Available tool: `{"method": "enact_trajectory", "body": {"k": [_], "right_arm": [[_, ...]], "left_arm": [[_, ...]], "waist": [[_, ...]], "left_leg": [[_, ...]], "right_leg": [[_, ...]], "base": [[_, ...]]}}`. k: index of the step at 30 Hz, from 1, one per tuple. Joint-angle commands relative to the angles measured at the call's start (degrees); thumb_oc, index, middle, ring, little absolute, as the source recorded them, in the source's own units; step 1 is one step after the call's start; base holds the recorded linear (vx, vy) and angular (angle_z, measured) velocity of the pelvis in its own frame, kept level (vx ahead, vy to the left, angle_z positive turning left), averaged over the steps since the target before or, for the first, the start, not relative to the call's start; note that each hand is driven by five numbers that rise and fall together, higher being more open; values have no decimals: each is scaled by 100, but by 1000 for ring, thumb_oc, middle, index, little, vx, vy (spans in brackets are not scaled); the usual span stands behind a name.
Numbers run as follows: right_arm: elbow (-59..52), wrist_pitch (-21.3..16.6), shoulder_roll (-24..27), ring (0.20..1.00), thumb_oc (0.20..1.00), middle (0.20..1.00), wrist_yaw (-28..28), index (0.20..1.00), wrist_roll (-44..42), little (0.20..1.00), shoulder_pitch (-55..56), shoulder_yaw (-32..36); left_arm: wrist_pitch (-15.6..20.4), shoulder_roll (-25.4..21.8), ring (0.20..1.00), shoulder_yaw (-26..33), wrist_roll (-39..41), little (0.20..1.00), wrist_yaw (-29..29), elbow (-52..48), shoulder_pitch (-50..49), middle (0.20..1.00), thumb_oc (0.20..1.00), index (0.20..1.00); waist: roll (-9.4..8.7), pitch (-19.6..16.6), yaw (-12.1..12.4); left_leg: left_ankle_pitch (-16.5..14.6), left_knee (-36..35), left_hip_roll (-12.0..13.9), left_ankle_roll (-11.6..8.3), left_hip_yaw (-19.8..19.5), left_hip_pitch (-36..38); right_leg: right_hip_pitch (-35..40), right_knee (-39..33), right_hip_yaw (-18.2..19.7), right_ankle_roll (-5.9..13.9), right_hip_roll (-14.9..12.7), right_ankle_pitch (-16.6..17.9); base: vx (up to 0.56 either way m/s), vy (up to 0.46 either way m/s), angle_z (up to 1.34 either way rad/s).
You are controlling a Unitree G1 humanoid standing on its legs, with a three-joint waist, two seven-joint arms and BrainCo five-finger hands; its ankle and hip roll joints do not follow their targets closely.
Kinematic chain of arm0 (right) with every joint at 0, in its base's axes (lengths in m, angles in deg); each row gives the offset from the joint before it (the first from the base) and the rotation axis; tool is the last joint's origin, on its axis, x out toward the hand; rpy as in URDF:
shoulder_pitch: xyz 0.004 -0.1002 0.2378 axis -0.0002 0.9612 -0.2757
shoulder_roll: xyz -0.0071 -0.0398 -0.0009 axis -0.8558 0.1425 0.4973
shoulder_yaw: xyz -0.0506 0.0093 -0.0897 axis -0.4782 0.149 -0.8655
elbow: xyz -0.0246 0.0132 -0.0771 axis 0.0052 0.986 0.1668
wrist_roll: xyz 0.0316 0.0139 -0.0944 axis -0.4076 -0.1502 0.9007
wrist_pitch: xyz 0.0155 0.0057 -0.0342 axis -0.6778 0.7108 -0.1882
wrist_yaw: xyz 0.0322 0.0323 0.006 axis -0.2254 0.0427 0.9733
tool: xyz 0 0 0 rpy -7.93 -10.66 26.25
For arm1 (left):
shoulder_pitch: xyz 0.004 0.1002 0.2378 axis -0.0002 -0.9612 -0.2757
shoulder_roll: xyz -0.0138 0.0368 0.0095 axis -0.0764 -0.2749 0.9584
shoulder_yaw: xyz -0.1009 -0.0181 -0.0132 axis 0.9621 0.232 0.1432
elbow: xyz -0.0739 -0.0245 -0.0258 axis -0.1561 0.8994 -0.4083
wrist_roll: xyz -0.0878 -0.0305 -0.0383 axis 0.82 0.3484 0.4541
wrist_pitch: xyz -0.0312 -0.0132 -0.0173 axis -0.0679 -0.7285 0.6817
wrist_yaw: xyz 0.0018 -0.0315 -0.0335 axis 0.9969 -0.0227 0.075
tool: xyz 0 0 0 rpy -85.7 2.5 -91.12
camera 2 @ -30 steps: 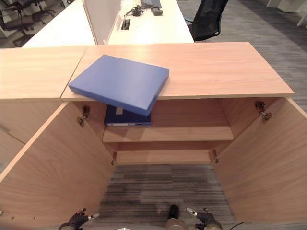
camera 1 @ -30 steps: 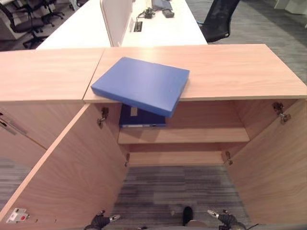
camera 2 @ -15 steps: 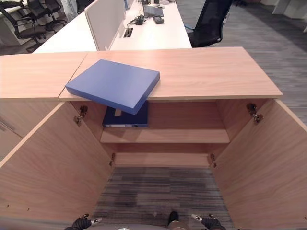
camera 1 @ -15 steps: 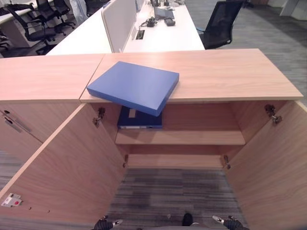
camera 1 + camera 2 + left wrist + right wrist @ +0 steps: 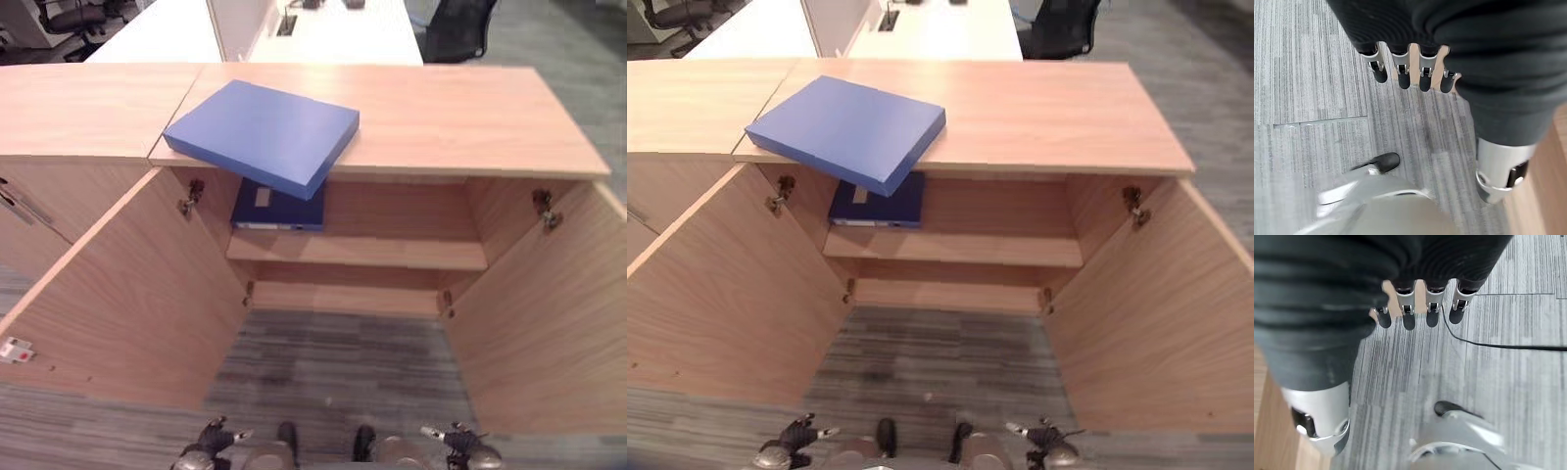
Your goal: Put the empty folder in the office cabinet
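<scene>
blue folder (image 5: 263,134) unmoved atop cabinet (image 5: 460,127), camera tilted down

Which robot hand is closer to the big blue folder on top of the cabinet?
The left hand. It hangs low by the robot's legs, almost straight below the blue folder. The right hand hangs just as low but farther off to the side.

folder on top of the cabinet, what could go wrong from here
1. The folder hangs over the cabinet top's front edge, so a clumsy touch might tip it to the floor.
2. A dark blue binder already lies on the shelf right below; sliding the folder in there could jam against it.
3. Both hands, left hand and right hand, hang low by the robot's legs, so the reach up is long.
</scene>
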Motion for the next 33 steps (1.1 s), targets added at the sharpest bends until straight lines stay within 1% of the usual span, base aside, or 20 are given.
{"method": "enact_trajectory", "body": {"k": [1,4,6,7,8,9,10,11,12,13,15,16,17,20,22,24,29,30,33], "right_arm": [[-44,-98,-43,1000,1000,1000,-5,1000,267,1000,-185,-144],[-70,-82,-89,1000,1000,1000,10,1000,299,1000,-222,-165],[-103,-71,-110,1000,1000,1000,29,1000,326,1000,-254,-154],[-144,-73,-122,1000,1000,1000,39,1000,326,1000,-279,-164],[-152,-67,-133,1000,1000,1000,43,1000,314,1000,-303,-159],[-179,-68,-144,1000,1000,1000,47,1000,286,1000,-313,-134],[-205,-74,-159,1000,1000,1000,53,1000,246,1000,-315,-113],[-212,-73,-175,1000,1000,1000,48,1000,211,1000,-304,-80],[-212,-76,-185,1000,1000,1000,34,1000,189,1000,-261,-48],[-212,-76,-185,1000,1000,1000,33,1000,189,1000,-258,-48],[-187,-71,-177,1000,1000,1000,28,1000,176,1000,-228,-12],[-188,-71,-177,1000,1000,1000,27,1000,176,1000,-228,-12],[-157,-62,-172,1000,1000,1000,15,1000,187,1000,-162,3],[-90,-33,-130,1000,1000,1000,-4,1000,225,1000,-90,15],[-70,-33,-107,1000,1000,1000,-1,1000,235,1000,-68,20],[-67,-32,-53,1000,1000,1000,7,1000,266,1000,-46,18],[-94,-51,-29,1000,1000,1000,7,1000,250,1000,-14,30],[-124,-55,-21,1000,1000,1000,18,1000,264,1000,22,20],[-129,-64,-22,1000,1000,1000,18,1000,291,1000,56,7]], "left_arm": [[68,-104,1000,23,-156,1000,42,44,191,1000,1000,1000],[69,-185,1000,149,-46,1000,56,11,221,1000,1000,1000],[62,-230,1000,210,-12,1000,44,-5,226,1000,1000,1000],[59,-250,1000,229,1,1000,54,-11,234,1000,1000,1000],[57,-262,1000,239,16,1000,58,-24,247,1000,1000,1000],[63,-276,1000,244,28,1000,59,-47,258,1000,1000,1000],[62,-286,1000,239,33,1000,60,-46,269,1000,1000,1000],[72,-288,1000,244,36,1000,60,-53,261,1000,1000,1000],[82,-294,1000,251,5,1000,58,-51,242,1000,1000,1000],[82,-294,1000,250,5,1000,58,-51,239,1000,1000,1000],[88,-347,1000,206,-9,1000,65,-47,279,1000,1000,1000],[88,-347,1000,206,-9,1000,65,-47,279,1000,1000,1000],[96,-330,1000,222,-24,1000,74,-19,274,1000,1000,1000],[93,-263,1000,293,26,1000,93,43,194,1000,1000,1000],[99,-232,1000,299,40,1000,89,51,168,1000,1000,1000],[126,-169,1000,195,-32,1000,83,-33,153,1000,1000,1000],[162,-155,1000,100,-32,1000,97,-268,191,1000,1000,1000],[210,-186,1000,70,8,1000,110,-536,228,1000,1000,1000],[263,-260,1000,23,15,1000,143,-935,270,1000,1000,1000]], "waist": [[-148,10,73],[-117,38,140],[-77,62,178],[-41,107,185],[-18,140,166],[13,174,120],[39,188,72],[55,184,39],[66,142,43],[70,147,40],[22,104,-9],[23,107,-11],[-22,16,-24],[-20,-113,-13],[-16,-135,-15],[3,-170,-54],[24,-193,-96],[27,-213,-113],[41,-227,-125]], "left_leg": [[-56,156,-240,-141,32,-196],[-45,-37,-258,-62,107,-66],[-45,-156,-277,-1,176,21],[-54,-193,-251,29,219,88],[-50,-218,-253,60,227,124],[-41,-226,-261,83,198,158],[-31,-245,-276,104,151,171],[-39,-283,-293,111,147,210],[-66,-317,-266,69,176,255],[-69,-318,-261,66,172,265],[-63,-307,-280,11,73,234],[-63,-307,-279,11,72,238],[-85,-315,-319,-6,89,253],[-89,-345,-293,-60,148,287],[-84,-345,-287,-81,134,295],[-96,-345,-271,-144,101,342],[-103,-345,-253,-179,73,394],[-100,-345,-228,-203,60,422],[-87,-345,-197,-234,45,434]], "right_leg": [[700,-887,-64,581,-313,401],[442,-409,-91,651,-413,358],[223,11,-175,788,-532,362],[38,363,-294,885,-615,422],[-114,663,-321,983,-666,468],[-257,958,-284,1081,-680,533],[-370,1147,-150,1135,-647,551],[-428,1192,-19,1149,-640,537],[-331,895,20,1071,-786,462],[-313,883,13,1068,-781,462],[-112,246,249,945,-843,458],[-104,241,246,945,-842,460],[24,-208,413,937,-865,556],[225,-629,357,952,-857,734],[309,-733,342,949,-844,773],[515,-944,310,929,-812,780],[644,-1013,271,913,-772,741],[695,-1038,266,897,-747,712],[742,-1067,246,883,-719,684]], "base": [[31,105,-12],[4,108,-7],[-4,117,-20],[-9,102,-29],[-12,102,-37],[4,90,-41],[33,73,-30],[86,-2,-3],[76,-31,13],[78,-84,13],[51,-72,-1],[86,-68,3],[93,-59,20],[77,-83,23],[31,-66,2],[18,-87,-4],[-2,-46,3],[-4,-58,-1],[-14,-55,1]]}}
